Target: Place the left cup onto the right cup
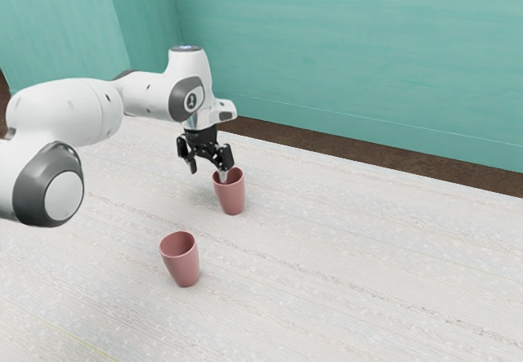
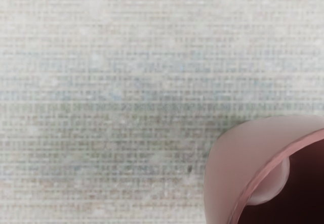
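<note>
Over the far cup (image 1: pixel 230 192), the gripper (image 1: pixel 210 166) is hovering with its jaws spread wide, one finger sitting at the rim; the near cup (image 1: pixel 180 258) is standing apart on the table (image 1: pixel 368 248).

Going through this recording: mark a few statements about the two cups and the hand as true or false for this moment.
1. The farther cup and the nearer cup both stand upright on the table. True.
2. One cup is stacked on the other. False: they stand apart on the table.
3. The hand is at the farther cup's rim. True.
4. The hand hovers over the nearer cup. False: it is at the farther cup, away from the nearer one.
5. The cups are blue. False: both are pink.
</note>
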{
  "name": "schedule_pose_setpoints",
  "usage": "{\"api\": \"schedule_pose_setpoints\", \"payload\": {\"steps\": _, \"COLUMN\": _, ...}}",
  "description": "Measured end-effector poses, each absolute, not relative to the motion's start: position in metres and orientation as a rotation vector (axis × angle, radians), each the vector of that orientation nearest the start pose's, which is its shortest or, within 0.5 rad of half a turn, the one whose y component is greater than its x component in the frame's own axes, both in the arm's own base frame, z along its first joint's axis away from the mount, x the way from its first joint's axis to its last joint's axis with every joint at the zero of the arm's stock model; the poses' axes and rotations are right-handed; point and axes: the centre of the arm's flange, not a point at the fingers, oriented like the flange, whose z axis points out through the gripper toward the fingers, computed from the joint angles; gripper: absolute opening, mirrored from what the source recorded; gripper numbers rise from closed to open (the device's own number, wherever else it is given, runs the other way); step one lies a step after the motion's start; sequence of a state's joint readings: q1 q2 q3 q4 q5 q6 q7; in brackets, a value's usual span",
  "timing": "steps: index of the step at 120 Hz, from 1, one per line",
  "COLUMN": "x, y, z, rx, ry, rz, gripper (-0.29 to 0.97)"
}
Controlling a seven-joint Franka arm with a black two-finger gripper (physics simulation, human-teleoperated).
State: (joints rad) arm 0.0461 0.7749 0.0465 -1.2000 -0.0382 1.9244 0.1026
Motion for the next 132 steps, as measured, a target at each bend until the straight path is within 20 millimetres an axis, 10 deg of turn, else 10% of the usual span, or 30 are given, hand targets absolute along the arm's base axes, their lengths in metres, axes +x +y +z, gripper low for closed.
{"api": "schedule_pose_setpoints", "payload": {"steps": 76, "x": 0.749, "y": 0.046, "z": 0.316, "rx": -3.136, "ry": 0.004, "rz": 0.052, "gripper": 0.01}}
{"api": "schedule_pose_setpoints", "payload": {"steps": 132, "x": 0.751, "y": 0.035, "z": 0.334, "rx": -3.114, "ry": 0.014, "rz": -0.001, "gripper": -0.1}}
